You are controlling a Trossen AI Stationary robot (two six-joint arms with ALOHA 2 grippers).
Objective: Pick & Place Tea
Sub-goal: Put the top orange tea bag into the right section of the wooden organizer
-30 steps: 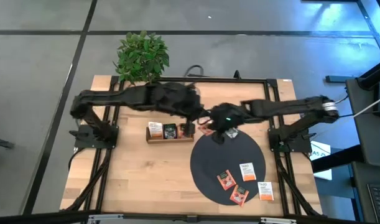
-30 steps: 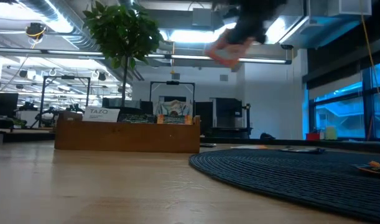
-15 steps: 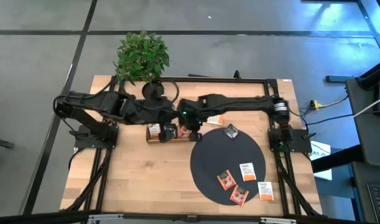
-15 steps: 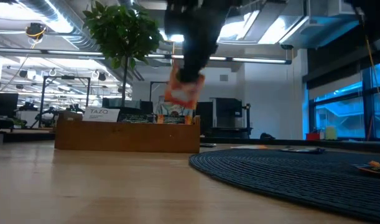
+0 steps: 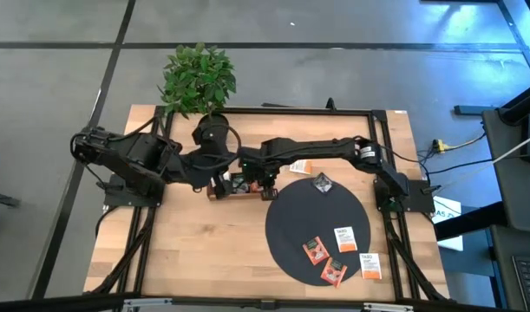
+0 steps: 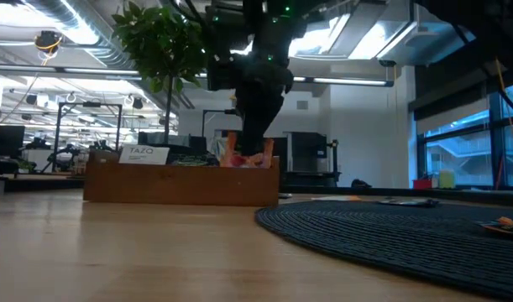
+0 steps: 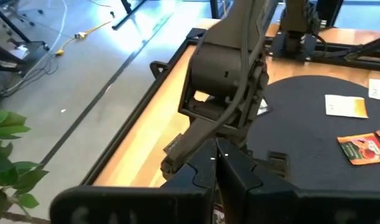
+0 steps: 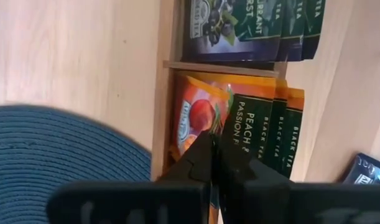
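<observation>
Over tray: R gripper (shut on red-orange sachet)

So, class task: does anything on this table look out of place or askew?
One dark sachet lies tilted at the black mat's far edge, apart from the sachets clustered at its near side. Another sachet sits off the mat on bare wood.

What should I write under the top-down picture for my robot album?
Right gripper lowers an orange tea sachet into the wooden tray while the left gripper waits beside it; more sachets lie on the black mat.
</observation>
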